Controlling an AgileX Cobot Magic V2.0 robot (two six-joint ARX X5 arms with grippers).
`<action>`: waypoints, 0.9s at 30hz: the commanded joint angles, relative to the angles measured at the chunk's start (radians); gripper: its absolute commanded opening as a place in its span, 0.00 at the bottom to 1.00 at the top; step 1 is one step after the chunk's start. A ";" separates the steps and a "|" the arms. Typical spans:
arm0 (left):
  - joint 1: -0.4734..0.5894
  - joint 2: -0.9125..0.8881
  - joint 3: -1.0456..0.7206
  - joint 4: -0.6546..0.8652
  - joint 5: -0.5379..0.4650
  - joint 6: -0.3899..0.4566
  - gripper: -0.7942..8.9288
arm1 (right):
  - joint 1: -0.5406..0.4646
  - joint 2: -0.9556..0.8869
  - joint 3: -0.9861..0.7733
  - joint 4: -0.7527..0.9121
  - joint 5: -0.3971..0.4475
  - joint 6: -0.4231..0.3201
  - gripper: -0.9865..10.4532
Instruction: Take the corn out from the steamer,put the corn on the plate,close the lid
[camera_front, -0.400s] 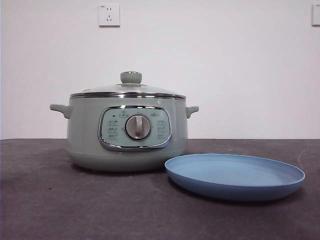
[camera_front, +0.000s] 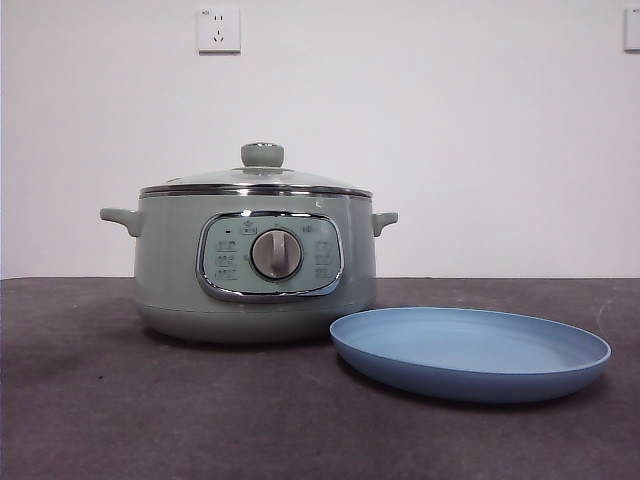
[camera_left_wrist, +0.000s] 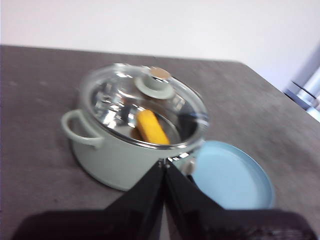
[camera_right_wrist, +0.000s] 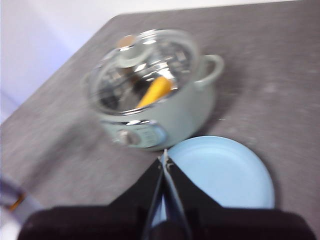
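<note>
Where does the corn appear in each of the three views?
Front view: not visible; the steamer wall hides the inside.
Left wrist view: the corn lies inside the steamer, under the glass lid.
Right wrist view: the corn shows through the lid.
Shared landmark: the lid's knob.

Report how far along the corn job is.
Nothing is done yet. The lid sits on the steamer, the corn lies inside, and the plate is bare. Both grippers, left and right, are shut and holding nothing. All three steps remain.
</note>
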 joint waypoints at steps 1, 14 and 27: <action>0.002 0.041 0.034 -0.028 0.049 0.056 0.07 | 0.001 0.054 0.066 -0.054 -0.055 -0.091 0.08; 0.000 0.094 0.065 -0.047 0.113 0.051 0.27 | 0.012 0.104 0.116 -0.105 -0.080 -0.121 0.19; 0.000 0.094 0.067 -0.024 0.125 0.051 0.59 | 0.012 0.104 0.116 -0.105 -0.081 -0.109 0.57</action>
